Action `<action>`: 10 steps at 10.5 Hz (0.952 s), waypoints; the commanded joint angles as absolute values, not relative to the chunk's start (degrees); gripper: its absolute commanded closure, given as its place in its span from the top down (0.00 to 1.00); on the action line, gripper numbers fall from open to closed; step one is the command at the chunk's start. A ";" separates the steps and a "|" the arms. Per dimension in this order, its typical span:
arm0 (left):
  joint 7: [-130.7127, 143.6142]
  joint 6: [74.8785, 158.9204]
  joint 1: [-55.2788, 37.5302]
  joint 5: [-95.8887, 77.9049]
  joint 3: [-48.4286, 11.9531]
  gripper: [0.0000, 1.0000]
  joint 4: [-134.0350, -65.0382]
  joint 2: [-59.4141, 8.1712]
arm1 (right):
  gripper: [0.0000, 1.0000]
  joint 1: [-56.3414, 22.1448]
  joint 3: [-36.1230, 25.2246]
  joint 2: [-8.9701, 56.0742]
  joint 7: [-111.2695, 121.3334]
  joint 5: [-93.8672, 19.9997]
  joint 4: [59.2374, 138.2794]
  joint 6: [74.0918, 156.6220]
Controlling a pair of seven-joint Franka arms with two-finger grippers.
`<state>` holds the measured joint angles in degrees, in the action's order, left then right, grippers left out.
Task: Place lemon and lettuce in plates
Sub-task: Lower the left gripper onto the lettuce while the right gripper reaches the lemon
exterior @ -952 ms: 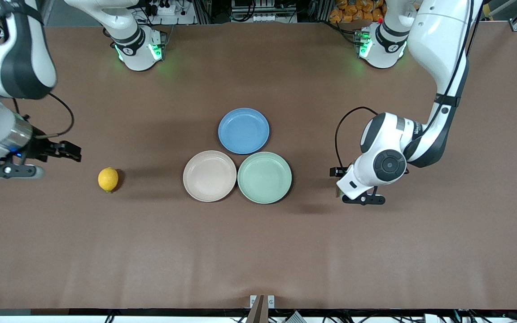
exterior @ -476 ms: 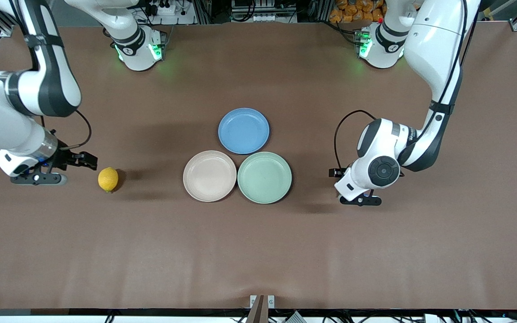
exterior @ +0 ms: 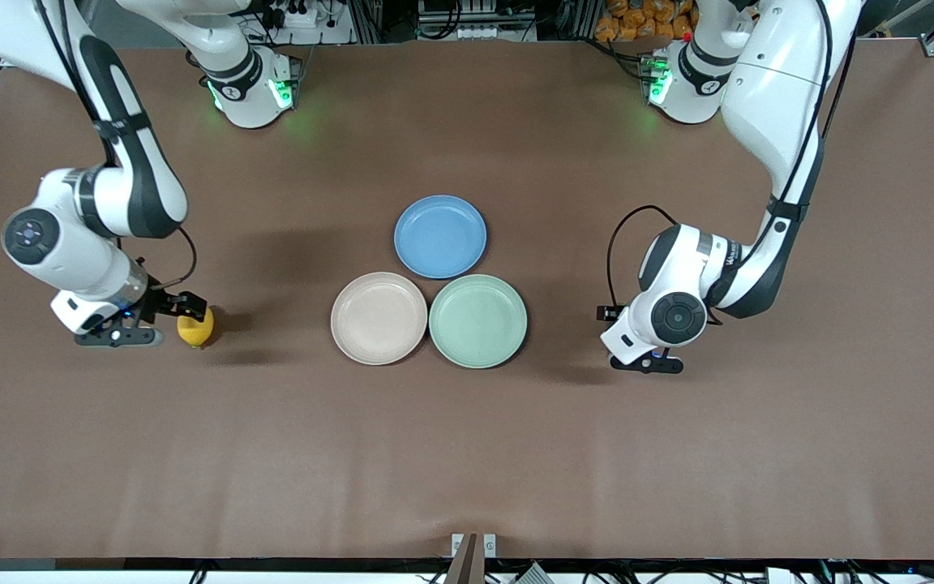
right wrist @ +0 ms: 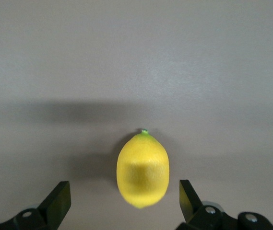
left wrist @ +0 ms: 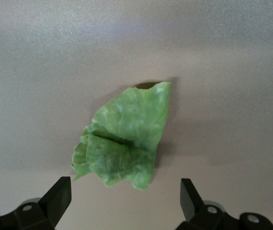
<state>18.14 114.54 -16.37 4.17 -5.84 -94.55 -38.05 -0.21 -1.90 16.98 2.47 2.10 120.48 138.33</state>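
Observation:
The yellow lemon (exterior: 196, 327) lies on the brown table toward the right arm's end. My right gripper (exterior: 186, 309) is open and well above it. In the right wrist view the lemon (right wrist: 142, 170) sits partly between the open fingers (right wrist: 59, 199). The wrinkly green lettuce (left wrist: 124, 139) lies flat on the table just ahead of my open left gripper (left wrist: 125, 191). In the front view the left gripper (exterior: 609, 322) hangs low beside the mint green plate (exterior: 477, 321) and hides the lettuce. The beige-pink plate (exterior: 379, 318) touches the green one. Both plates hold nothing.
A blue plate (exterior: 440, 236) sits just farther from the front camera than the two pale plates, touching them. The arm bases stand at the table's edge farthest from the front camera.
My right arm has swung in and down toward the lemon, so its gripper is now above it. My left gripper has sunk slightly over the lettuce's spot.

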 commanded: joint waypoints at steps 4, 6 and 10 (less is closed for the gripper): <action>17.05 115.66 -16.70 6.41 -5.71 1.00 -93.78 -40.78 | 1.00 2.28 -1.58 23.54 7.29 2.37 121.38 145.88; 17.05 115.75 -16.70 6.77 -5.71 1.00 -93.78 -41.31 | 1.00 2.99 -1.50 24.52 7.47 2.37 121.29 146.69; 17.05 115.84 -16.70 6.77 -5.71 1.00 -93.69 -41.83 | 0.85 3.08 -1.49 25.93 7.21 2.20 121.38 148.54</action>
<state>17.82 115.55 -16.45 5.36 -5.85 -94.51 -41.02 2.24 -2.10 25.65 6.63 2.10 121.14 147.68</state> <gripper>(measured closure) 0.000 0.057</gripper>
